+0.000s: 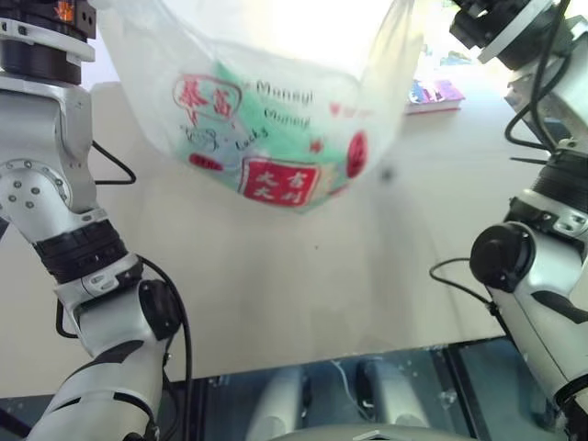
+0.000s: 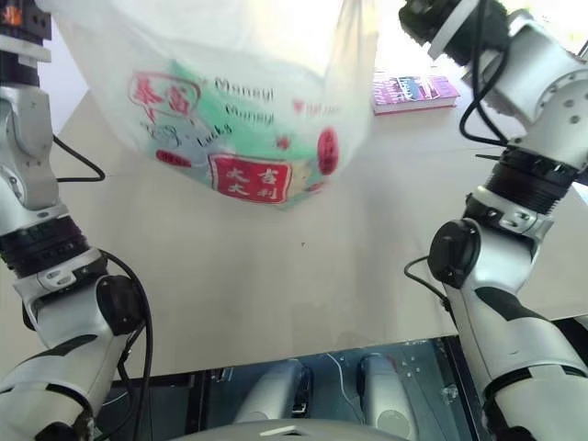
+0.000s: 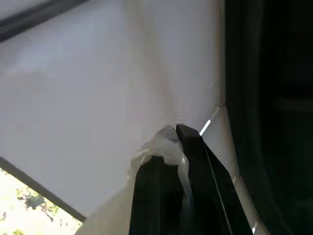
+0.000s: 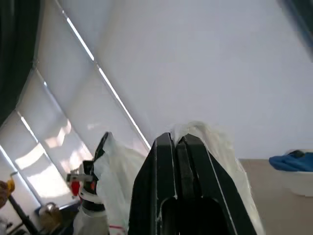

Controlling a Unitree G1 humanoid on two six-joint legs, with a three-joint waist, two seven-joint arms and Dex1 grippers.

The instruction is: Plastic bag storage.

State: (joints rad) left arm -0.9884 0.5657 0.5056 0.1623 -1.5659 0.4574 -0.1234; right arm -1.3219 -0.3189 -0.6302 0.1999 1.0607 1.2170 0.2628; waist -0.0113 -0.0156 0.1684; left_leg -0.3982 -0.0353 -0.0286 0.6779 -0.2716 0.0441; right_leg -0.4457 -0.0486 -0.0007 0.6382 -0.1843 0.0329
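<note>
Both pincers pinch the plastic bag (image 1: 266,119): left pincer (image 3: 172,147) and right pincer (image 4: 177,144) each clamped on bunched film, bag hanging between them above the surface (image 1: 303,294).

The plastic bag (image 1: 266,119) is thin, translucent white film (crinkled where it bunches, printed in red and green), the table (image 1: 276,294) beneath looks smooth, matt beige, and the book (image 2: 413,90) on it has a glossy printed cover.
</note>
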